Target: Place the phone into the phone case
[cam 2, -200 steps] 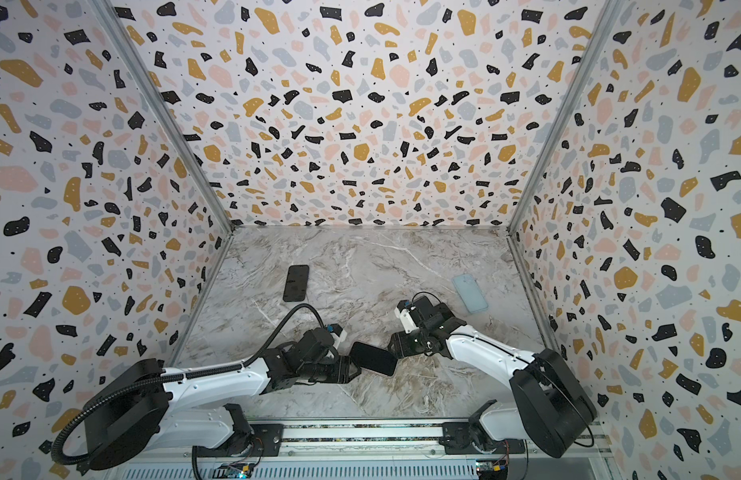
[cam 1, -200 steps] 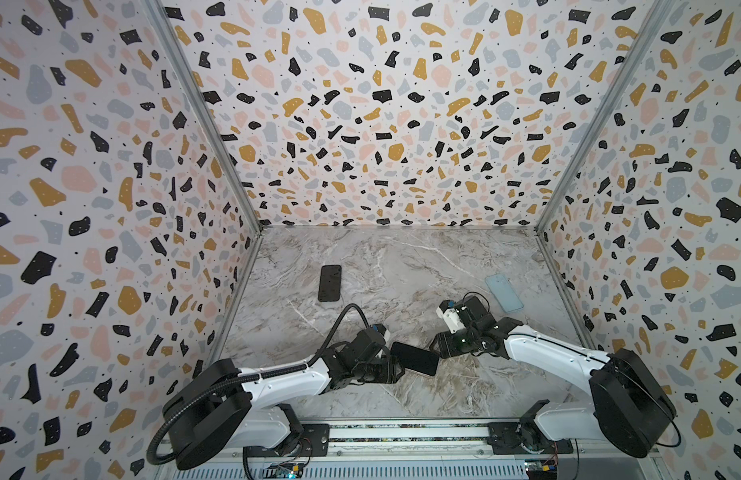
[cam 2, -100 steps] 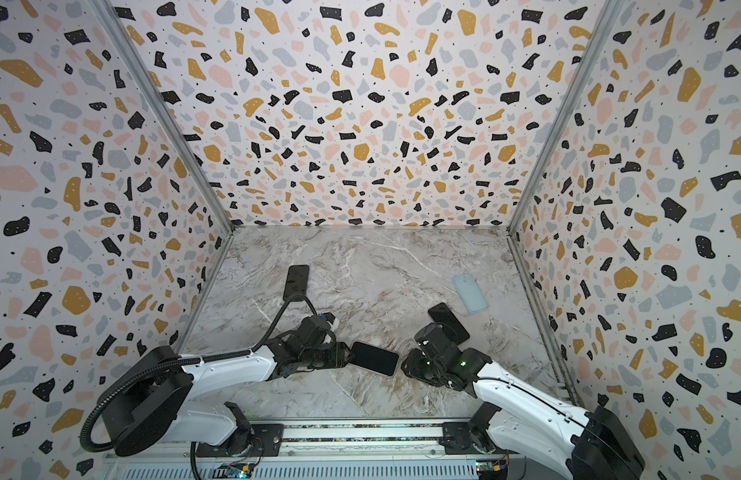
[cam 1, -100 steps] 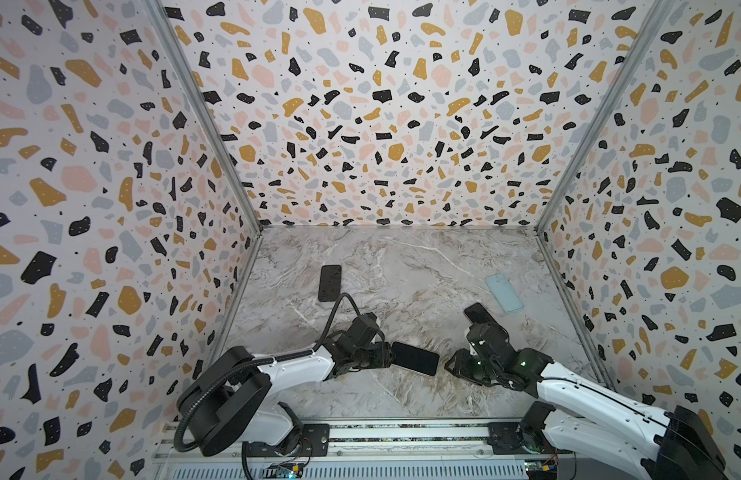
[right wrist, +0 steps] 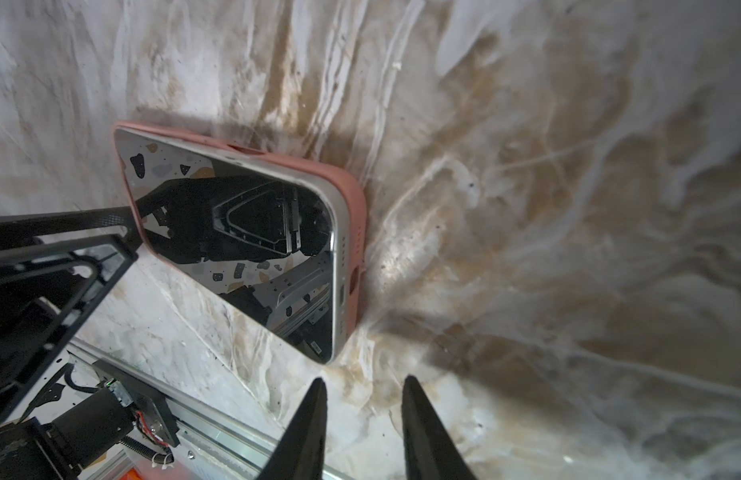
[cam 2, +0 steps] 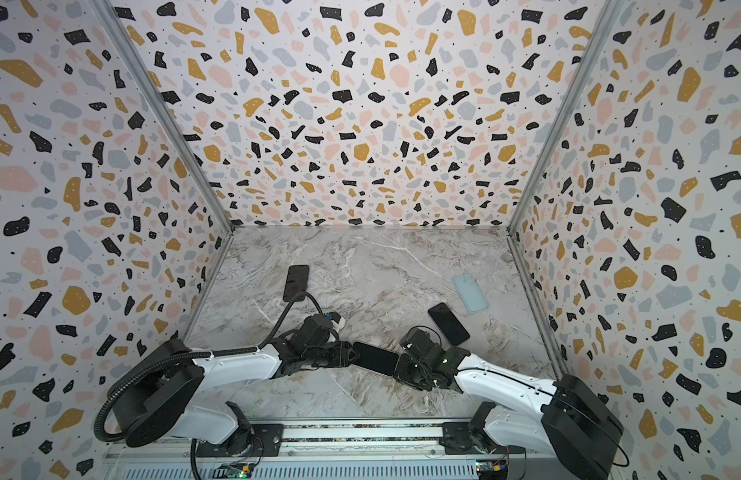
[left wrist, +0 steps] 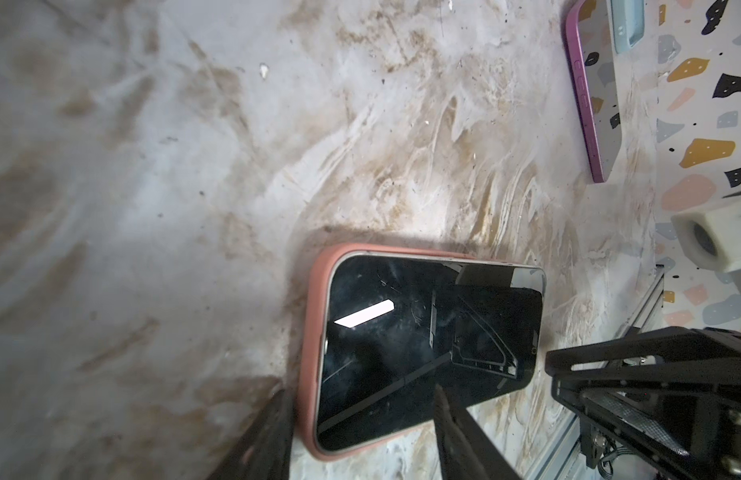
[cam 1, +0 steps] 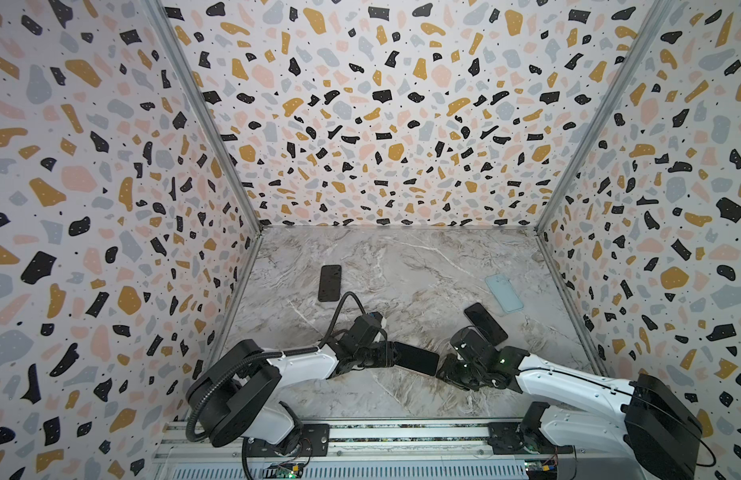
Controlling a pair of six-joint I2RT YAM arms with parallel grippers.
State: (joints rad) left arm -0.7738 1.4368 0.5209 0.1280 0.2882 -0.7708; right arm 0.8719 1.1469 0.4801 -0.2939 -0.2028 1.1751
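The phone (cam 1: 416, 358) (cam 2: 375, 358), black-screened, lies near the table's front middle inside a salmon phone case (left wrist: 310, 353) (right wrist: 352, 216). Its silver end nearest my right gripper stands raised above the case rim (right wrist: 337, 291). My left gripper (cam 1: 391, 355) (left wrist: 360, 392) is at the phone's left end, open. One finger (left wrist: 277, 419) sits beside the case's outer edge and the other lies over the screen. My right gripper (cam 1: 443, 368) (right wrist: 365, 380) hovers just off the phone's right end, open with a narrow gap and nothing between the fingers.
A bare black phone (cam 1: 329, 282) lies at the back left. A light-blue case (cam 1: 504, 293) lies at the back right. A dark phone in a purple case (cam 1: 485, 323) (left wrist: 593, 95) lies just behind my right wrist. The metal rail (cam 1: 402, 432) runs along the front edge.
My right gripper pulled off the phone's right end towards the front, uncovering the purple-cased phone, and its jaws narrowed. The left jaws closed slightly. The phone stayed put.
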